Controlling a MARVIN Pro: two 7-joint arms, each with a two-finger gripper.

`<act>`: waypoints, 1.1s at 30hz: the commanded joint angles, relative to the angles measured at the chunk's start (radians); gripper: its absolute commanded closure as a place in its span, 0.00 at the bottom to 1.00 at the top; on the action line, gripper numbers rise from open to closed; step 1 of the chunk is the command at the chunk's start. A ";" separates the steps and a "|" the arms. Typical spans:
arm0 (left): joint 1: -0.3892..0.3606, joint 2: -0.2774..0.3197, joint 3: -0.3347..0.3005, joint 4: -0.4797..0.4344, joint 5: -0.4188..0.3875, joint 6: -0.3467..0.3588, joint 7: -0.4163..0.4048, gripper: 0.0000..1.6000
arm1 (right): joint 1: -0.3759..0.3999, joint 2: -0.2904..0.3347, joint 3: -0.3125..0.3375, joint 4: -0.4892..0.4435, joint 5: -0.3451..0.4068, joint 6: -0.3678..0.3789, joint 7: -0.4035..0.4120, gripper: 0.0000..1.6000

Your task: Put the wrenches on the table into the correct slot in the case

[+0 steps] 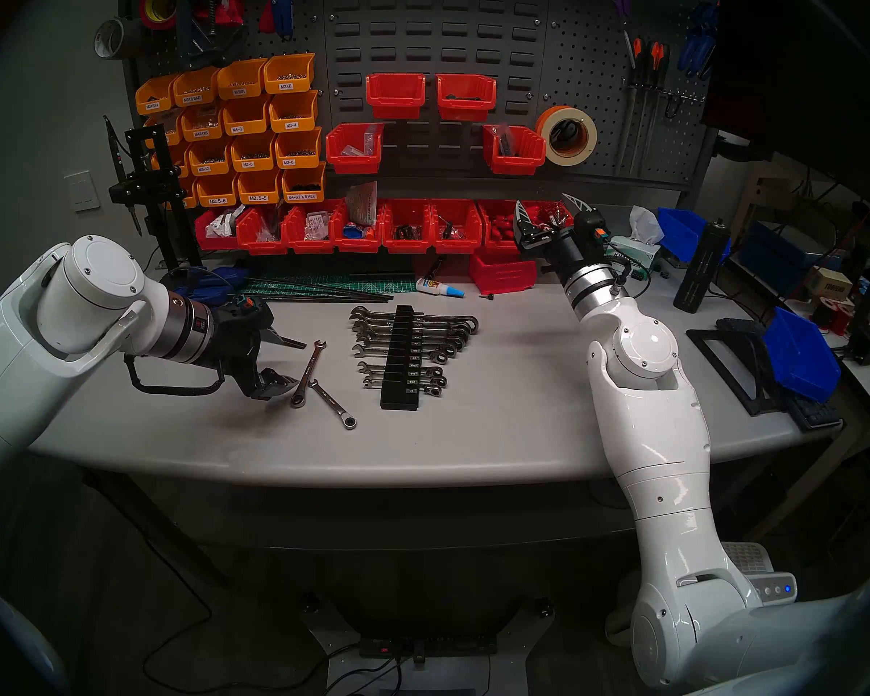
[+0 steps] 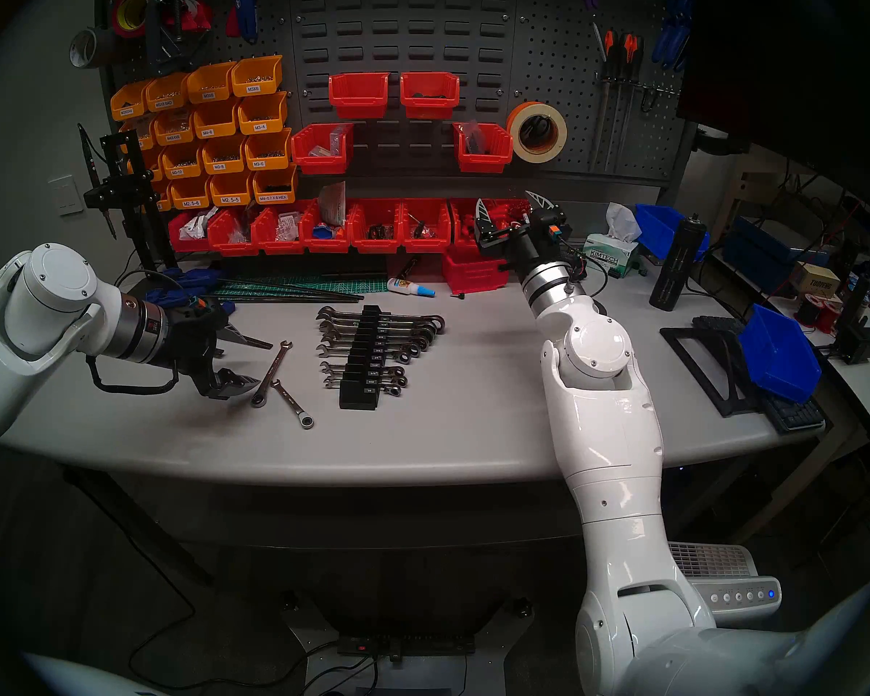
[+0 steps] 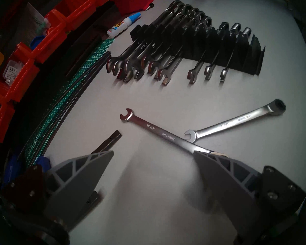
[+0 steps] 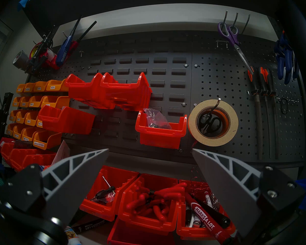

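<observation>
Two chrome wrenches lie close together on the grey table [image 1: 498, 408], left of the case. The longer wrench [image 1: 310, 371] [image 3: 166, 135] points its open jaw toward the back. The shorter wrench [image 1: 332, 403] [image 3: 237, 120] angles toward the front right. My left gripper [image 1: 300, 362] [image 3: 153, 151] hovers open just left of them; one finger hides the longer wrench's ring end in the left wrist view. The black case [image 1: 398, 399] [image 3: 253, 57] holds several wrenches. My right gripper [image 1: 543, 200] [image 4: 150, 150] is raised at the back right, open and empty, facing the pegboard.
Behind the case lie a glue bottle [image 1: 440, 287], thin black rods [image 1: 322, 294] and a green cutting mat [image 3: 64, 97]. Red bins [image 1: 405, 228] line the back. A blue bin [image 1: 802, 361] and a keyboard sit at the right edge, a black stand [image 1: 152, 198] at the back left.
</observation>
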 commanded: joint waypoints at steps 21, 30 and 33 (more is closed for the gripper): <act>0.045 0.042 -0.066 -0.123 0.042 -0.228 -0.003 0.00 | 0.029 -0.001 -0.002 -0.032 0.000 -0.006 0.001 0.00; 0.024 0.069 -0.017 -0.119 0.099 -0.367 -0.052 0.00 | 0.029 0.000 -0.002 -0.032 0.000 -0.006 0.001 0.00; -0.005 0.092 -0.012 -0.125 0.078 -0.377 -0.117 0.00 | 0.029 -0.001 -0.002 -0.032 0.000 -0.006 0.001 0.00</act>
